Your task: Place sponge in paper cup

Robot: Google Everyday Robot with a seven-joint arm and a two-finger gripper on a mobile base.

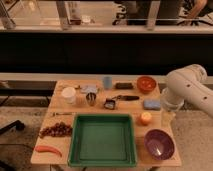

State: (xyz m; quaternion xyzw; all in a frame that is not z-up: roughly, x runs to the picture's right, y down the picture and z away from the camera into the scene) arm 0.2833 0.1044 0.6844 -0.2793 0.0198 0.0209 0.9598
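The sponge (151, 104), a small light-blue block, lies on the wooden table (60, 107) at its right side, in front of an orange bowl. The white paper cup (68, 95) stands upright at the table's left side, far from the sponge. My white arm comes in from the right, and the gripper (168, 116) hangs high over the table's right edge, just right of the sponge and a little nearer the front. It holds nothing that I can see.
A blue-grey tumbler (107, 82), a dark brown bar (124, 85) and an orange bowl (146, 83) stand at the back. A metal cup (91, 99) is beside the paper cup. A green tray (102, 140), a purple bowl (159, 144), an orange (145, 118) and grapes (56, 130) fill the front.
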